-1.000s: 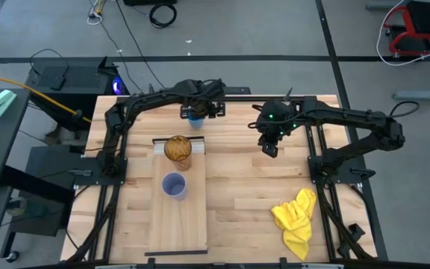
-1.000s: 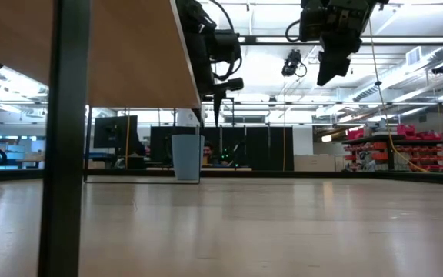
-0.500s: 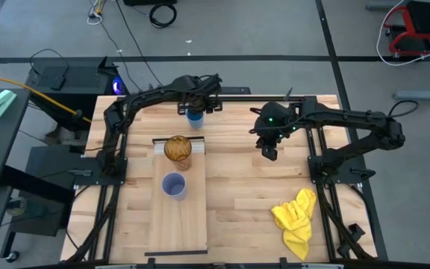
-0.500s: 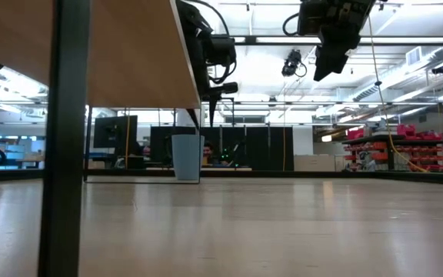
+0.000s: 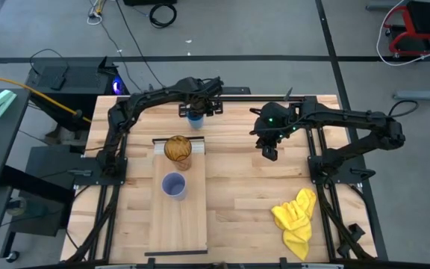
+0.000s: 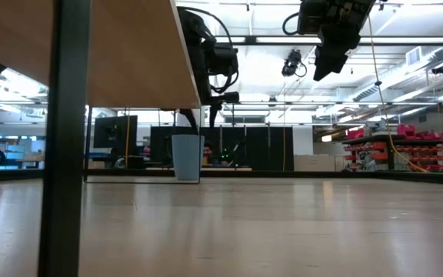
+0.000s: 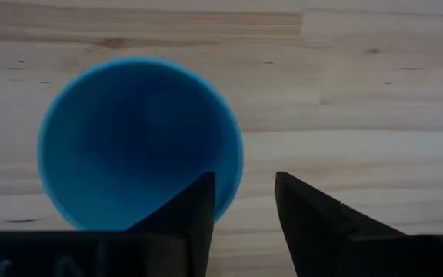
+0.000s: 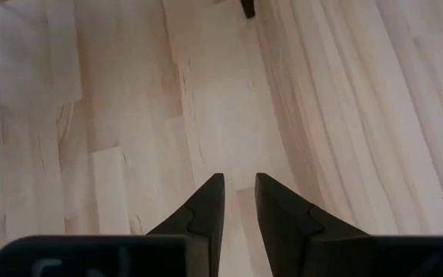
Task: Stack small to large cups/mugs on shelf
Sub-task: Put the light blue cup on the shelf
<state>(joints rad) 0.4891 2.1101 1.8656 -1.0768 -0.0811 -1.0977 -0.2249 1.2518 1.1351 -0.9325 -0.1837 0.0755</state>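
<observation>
The short blue cup stands upright on its base on the table top, just beyond the shelf's far end; it also shows in the left wrist view and the low view. My left gripper is open and points down just above the cup's rim, one finger over the rim's inner side and one outside; in the low view its fingers end a little above the cup. The amber tumbler and lavender cup stand on the shelf. My right gripper hangs empty, its fingers a narrow gap apart.
The shelf is a raised board on dark legs, seen from below in the low view. A yellow cloth lies near the table's front right corner. Bare table top lies between the shelf and the right arm.
My left gripper has come down a little toward the blue cup, its fingers still pointing down. The cups have stayed where they were.
</observation>
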